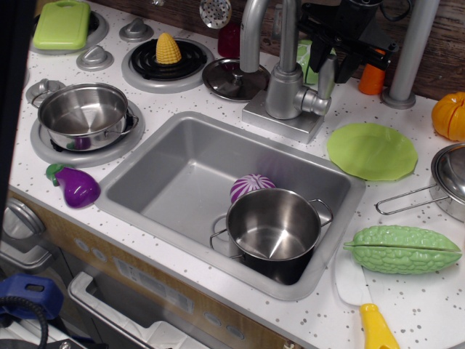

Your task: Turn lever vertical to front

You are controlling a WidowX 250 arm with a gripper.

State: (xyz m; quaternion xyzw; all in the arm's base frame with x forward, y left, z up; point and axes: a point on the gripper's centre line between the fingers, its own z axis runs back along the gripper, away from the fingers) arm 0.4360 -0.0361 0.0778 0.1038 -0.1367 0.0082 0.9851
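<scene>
The lever (325, 86) is a slim silver-grey bar standing upright on a short stub (314, 102) at the right side of the faucet column (285, 80). My black gripper (329, 62) hangs at the top of the view, directly over the lever. Its jaws are open, with one finger (317, 45) to the left and one (343, 67) to the right of the lever's top end. The lever's tip is partly hidden between them. I cannot tell whether the fingers touch it.
The curved spout (251, 29) rises left of the column. A grey pole (408, 51) and an orange item (372, 76) stand to the right. The sink (167, 171) holds a steel pot (272, 231) and a purple vegetable (247, 185). A green plate (372, 150) lies right of the faucet base.
</scene>
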